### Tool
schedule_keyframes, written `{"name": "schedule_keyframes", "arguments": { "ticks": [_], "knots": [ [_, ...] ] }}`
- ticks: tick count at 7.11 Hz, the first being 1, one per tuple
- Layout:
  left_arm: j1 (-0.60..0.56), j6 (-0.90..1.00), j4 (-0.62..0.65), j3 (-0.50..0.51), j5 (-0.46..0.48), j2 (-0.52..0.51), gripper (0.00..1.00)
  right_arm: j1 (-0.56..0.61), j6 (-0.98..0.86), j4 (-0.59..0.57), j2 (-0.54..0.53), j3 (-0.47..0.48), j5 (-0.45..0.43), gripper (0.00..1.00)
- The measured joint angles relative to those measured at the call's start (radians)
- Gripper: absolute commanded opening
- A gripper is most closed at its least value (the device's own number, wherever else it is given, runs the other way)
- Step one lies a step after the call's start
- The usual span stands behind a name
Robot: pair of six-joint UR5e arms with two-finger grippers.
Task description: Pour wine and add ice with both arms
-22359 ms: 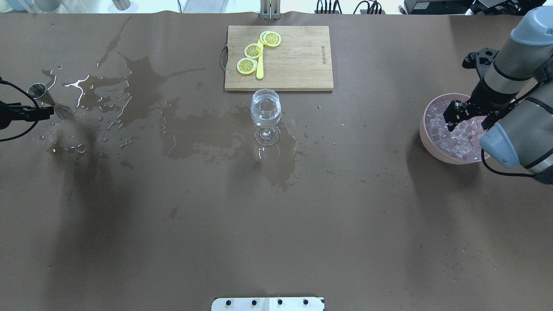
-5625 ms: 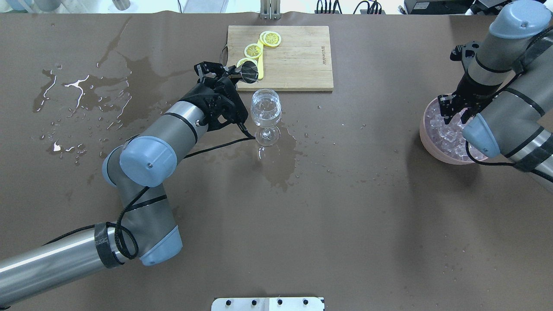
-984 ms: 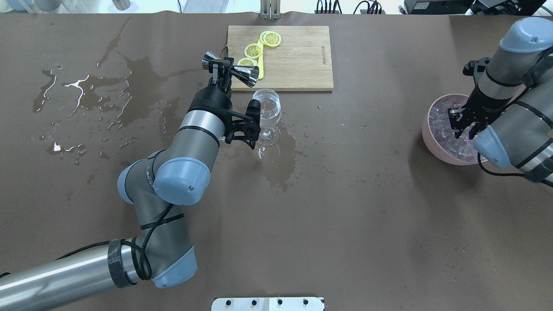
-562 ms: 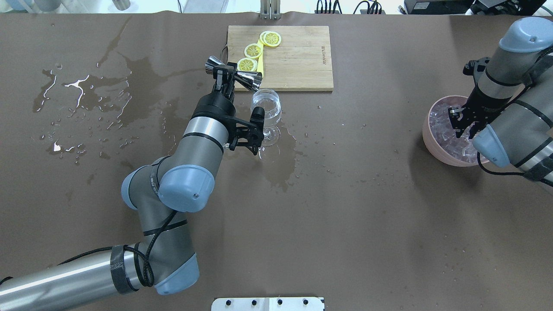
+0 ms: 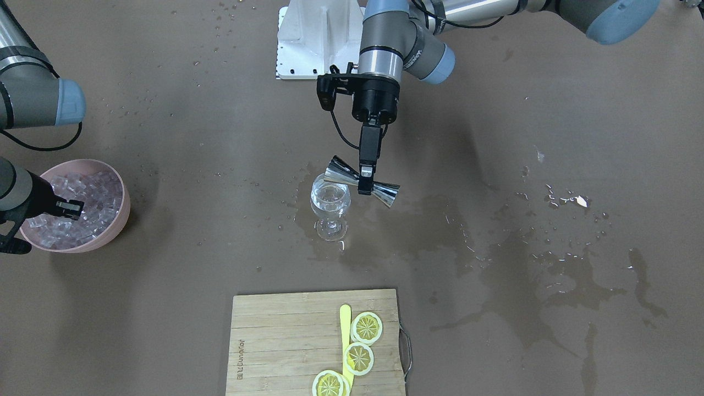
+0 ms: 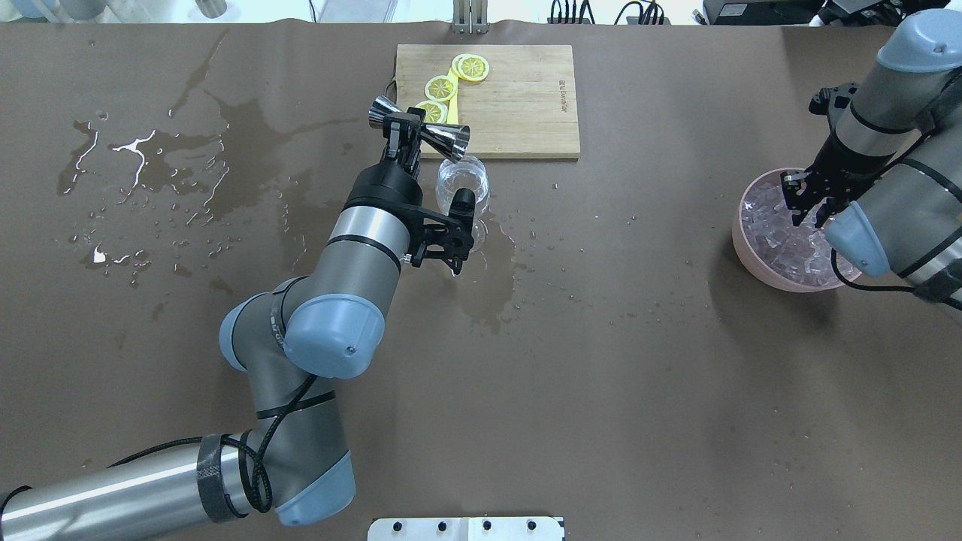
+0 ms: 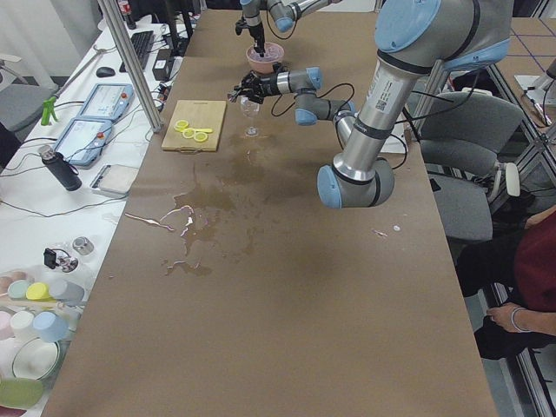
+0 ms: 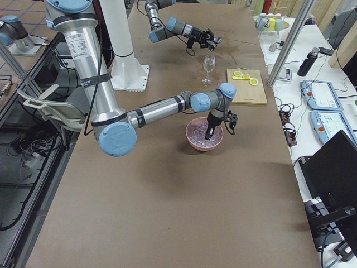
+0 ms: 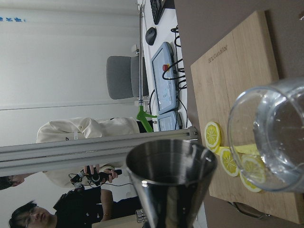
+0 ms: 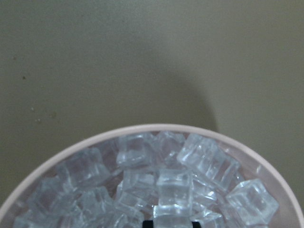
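The wine glass (image 5: 330, 204) (image 6: 469, 177) stands mid-table with clear wine in its bowl. My left gripper (image 5: 365, 183) (image 6: 403, 129) is shut on a steel double-cone jigger (image 5: 360, 182) (image 6: 419, 130), held on its side, one mouth just over the glass rim. The left wrist view looks into the jigger (image 9: 171, 180) beside the glass (image 9: 273, 137); no stream shows. My right gripper (image 6: 803, 203) (image 5: 68, 207) reaches down into the pink bowl (image 6: 744, 240) (image 5: 122, 212) among the ice (image 10: 171, 190) (image 6: 774, 233). Its fingertips are closed on ice.
A wooden cutting board (image 6: 518, 98) (image 5: 275, 341) with lemon slices (image 6: 440, 88) and a yellow knife lies just beyond the glass. Spilled liquid (image 6: 135, 150) wets the brown table cover around the glass and toward the left side. The white robot base (image 5: 313, 38) stands at the near edge of the table.
My left arm has carried the sideways jigger rightward, bringing its mouth over the glass rim. The right gripper has shifted slightly within the ice bowl.
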Motion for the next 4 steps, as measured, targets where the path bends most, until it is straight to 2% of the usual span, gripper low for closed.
{"name": "schedule_keyframes", "arguments": {
  "ticks": [2,4],
  "knots": [
    [-0.005,-0.077,-0.063,-0.033,-0.029,0.008,0.00,0.029,0.002,-0.007,0.008,0.028,0.045,0.23],
    [-0.037,-0.200,-0.105,-0.042,-0.105,0.024,0.00,0.051,0.003,-0.009,0.012,0.060,0.076,0.23]
  ]
}}
